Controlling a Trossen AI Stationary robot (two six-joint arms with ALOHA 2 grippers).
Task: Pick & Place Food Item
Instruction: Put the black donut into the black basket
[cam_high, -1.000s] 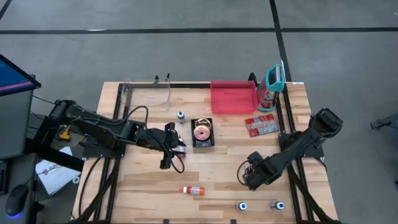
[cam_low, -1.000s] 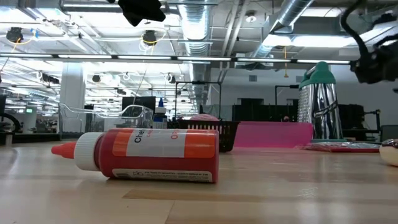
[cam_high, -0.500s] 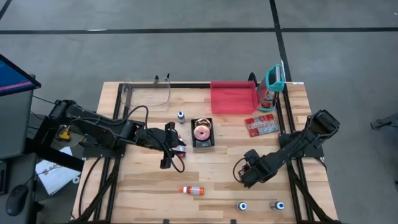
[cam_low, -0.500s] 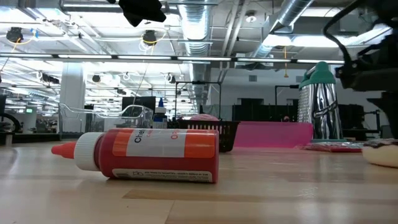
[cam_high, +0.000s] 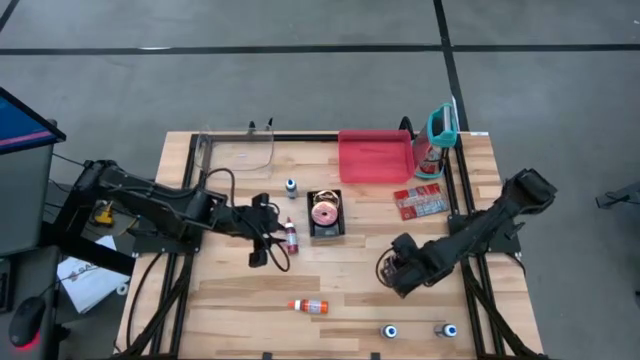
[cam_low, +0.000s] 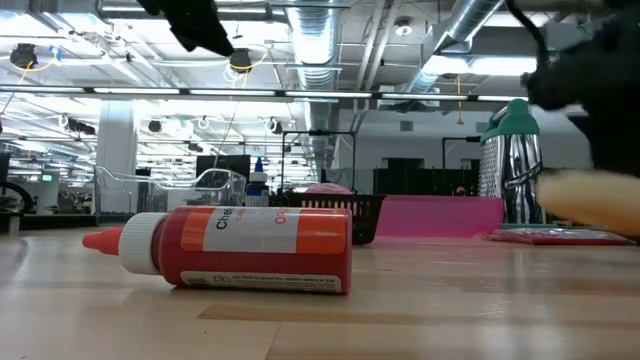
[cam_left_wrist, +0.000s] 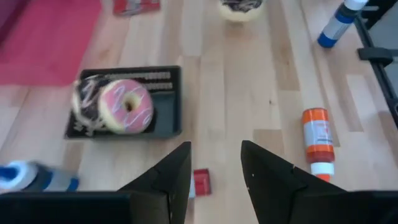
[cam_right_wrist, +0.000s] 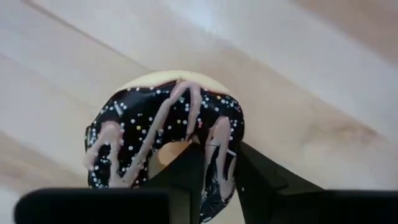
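Note:
A chocolate-iced donut (cam_right_wrist: 155, 130) with pink stripes and a pale underside is in my right gripper (cam_right_wrist: 214, 155), right of the table's middle (cam_high: 390, 270). In the low view it is a pale blur (cam_low: 590, 195) above the tabletop. A black tray (cam_high: 326, 228) mid-table holds a pink donut (cam_left_wrist: 127, 107) and a chocolate one (cam_left_wrist: 87, 106). My left gripper (cam_left_wrist: 214, 152) stands open left of the tray (cam_high: 268, 238), above a small red thing (cam_left_wrist: 201, 182) on the table. My right gripper is shut on one side of the donut's ring (cam_right_wrist: 214, 134): one finger (cam_right_wrist: 186, 168) is in the hole and the other (cam_right_wrist: 255, 177) is outside the rim. The fingers come from above, pointing steeply down. The donut hangs icing-up, lifted clear of the table.
An orange squeeze bottle (cam_high: 308, 305) lies near the front edge. A red tray (cam_high: 375, 157), a metal grater (cam_high: 440, 135) and a snack packet (cam_high: 420, 202) are at the far right. A small blue-capped bottle (cam_high: 291, 187) stands beside the black tray. A clear container (cam_high: 235, 150) is far left.
My right gripper has shut on the chocolate-iced donut, which lay on the table, and has lifted it clear. It has moved a little toward the table's left and far edges.

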